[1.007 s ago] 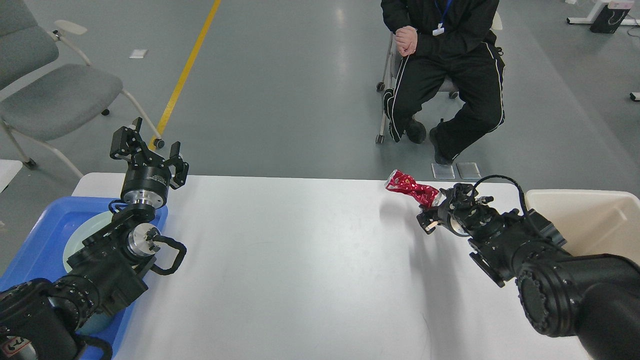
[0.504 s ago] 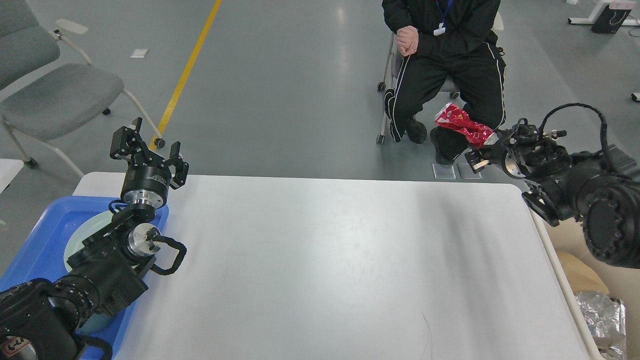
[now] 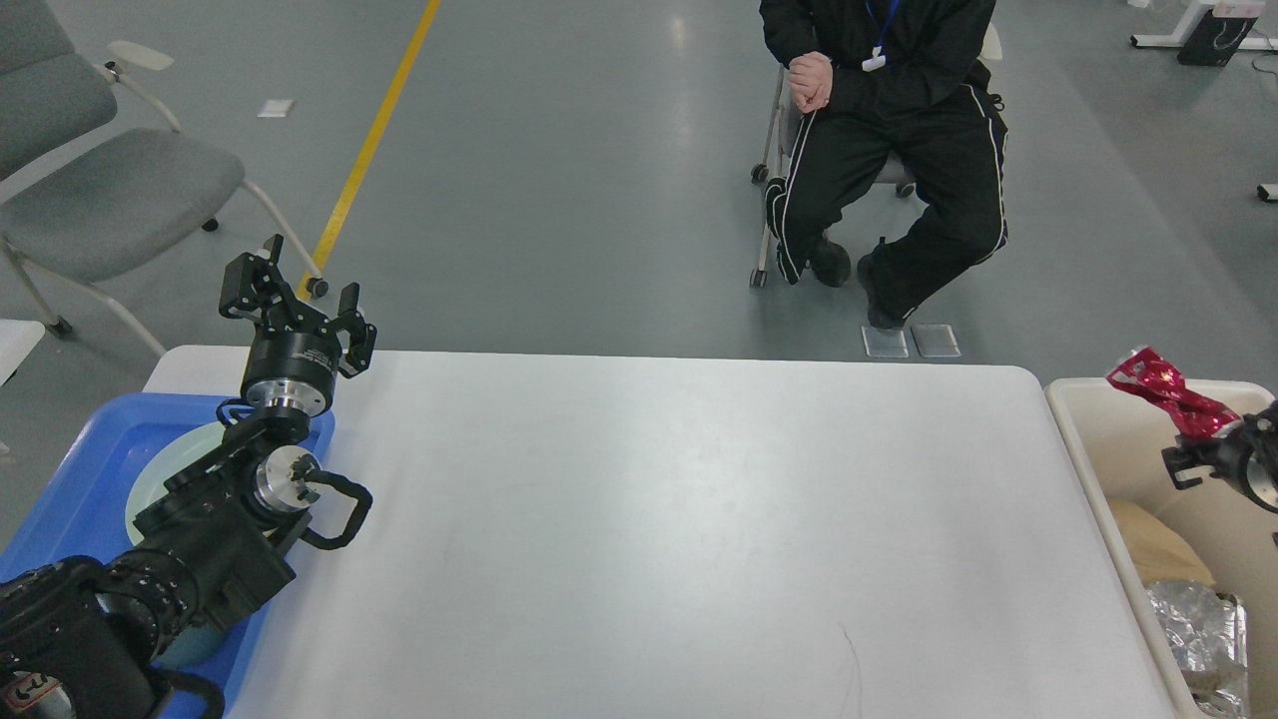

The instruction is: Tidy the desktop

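right hand (image 3: 1203, 454) grips red wrapper (image 3: 1163, 391) over beige bin (image 3: 1083, 419) | left hand (image 3: 297, 302) spread, empty | desktop (image 3: 649, 519)

Tray (image 3: 80, 449) left of desktop (image 3: 649, 519); bin (image 3: 1108, 439) right

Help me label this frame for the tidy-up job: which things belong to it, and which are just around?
Part of the job:
- desktop
- red wrapper, held by the right gripper over the beige bin
- left gripper, open, above the blue tray

Just around:
- grey chair
- seated person
- yellow floor line
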Robot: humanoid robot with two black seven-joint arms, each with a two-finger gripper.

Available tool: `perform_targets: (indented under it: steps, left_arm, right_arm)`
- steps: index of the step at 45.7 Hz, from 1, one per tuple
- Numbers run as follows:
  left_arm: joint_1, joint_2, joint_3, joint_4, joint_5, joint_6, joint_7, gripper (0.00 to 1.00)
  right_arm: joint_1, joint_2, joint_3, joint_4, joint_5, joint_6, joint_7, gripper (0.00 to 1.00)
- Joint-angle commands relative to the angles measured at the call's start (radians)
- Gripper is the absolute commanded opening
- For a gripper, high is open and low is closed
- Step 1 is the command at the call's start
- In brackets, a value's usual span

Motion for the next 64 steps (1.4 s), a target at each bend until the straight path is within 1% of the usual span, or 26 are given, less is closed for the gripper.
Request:
perform_targets:
  steps: [1, 3, 4, 5, 11, 18, 23, 26, 32, 39, 44, 49, 55, 64]
  left_arm:
    - [0.0, 0.0, 0.0, -0.001, 0.0, -0.001, 0.0, 0.96]
    - [0.0, 0.0, 0.0, -0.001, 0.0, -0.001, 0.0, 0.96]
    - [0.0, 0.0, 0.0, -0.001, 0.0, 0.001, 0.0, 0.96]
    - [0.0, 0.0, 0.0, -0.001, 0.0, -0.001, 0.0, 0.96]
    - [0.0, 0.0, 0.0, 0.001, 0.0, 0.001, 0.0, 0.96]
    - [0.0, 0.0, 0.0, -0.001, 0.0, 0.001, 0.0, 0.96]
    - [0.0, 0.0, 0.0, -0.001, 0.0, 0.001, 0.0, 0.96]
    - [0.0, 0.0, 0.0, -0.001, 0.0, 0.001, 0.0, 0.96]
    - [0.0, 0.0, 0.0, -0.001, 0.0, 0.001, 0.0, 0.96]
    - [0.0, 0.0, 0.0, 0.001, 0.0, 0.001, 0.0, 0.96]
    - [0.0, 0.0, 0.0, -0.001, 0.0, 0.001, 0.0, 0.96]
    - [0.0, 0.0, 0.0, 0.001, 0.0, 0.001, 0.0, 0.96]
    - [0.0, 0.0, 0.0, -0.001, 0.0, 0.001, 0.0, 0.96]
    - [0.0, 0.0, 0.0, 0.001, 0.0, 0.001, 0.0, 0.96]
  right_arm:
    - [-0.068, -0.018, 0.028, -0.006, 0.002, -0.003, -0.002, 0.69]
    - [-0.085, -0.018, 0.054, -0.023, 0.003, -0.003, -0.002, 0.84]
    - [-0.093, -0.018, 0.066, -0.032, 0.003, -0.003, -0.002, 0.94]
    - [-0.101, -0.018, 0.083, -0.04, 0.005, -0.003, -0.002, 1.0]
    - [-0.133, -0.018, 0.164, -0.055, 0.035, 0.006, -0.002, 1.0]
    - [-0.128, -0.014, 0.178, -0.055, 0.044, 0.009, -0.002, 1.0]
    - [-0.099, -0.014, 0.209, -0.06, 0.048, 0.001, -0.002, 1.0]
    - [-0.064, -0.009, 0.271, -0.061, 0.064, 0.0, -0.002, 1.0]
    - [-0.003, 0.005, 0.454, -0.092, 0.164, -0.003, -0.006, 1.0]
    - [0.128, 0.039, 0.707, -0.1, 0.363, 0.01, -0.011, 1.0]
    - [0.189, 0.083, 0.84, -0.1, 0.483, 0.0, -0.006, 1.0]
    - [0.221, 0.135, 0.982, -0.098, 0.503, -0.003, -0.002, 1.0]
    - [0.217, 0.169, 1.21, -0.092, 0.508, -0.003, 0.0, 1.0]
    - [0.136, 0.23, 1.639, -0.054, 0.508, 0.0, 0.003, 1.0]
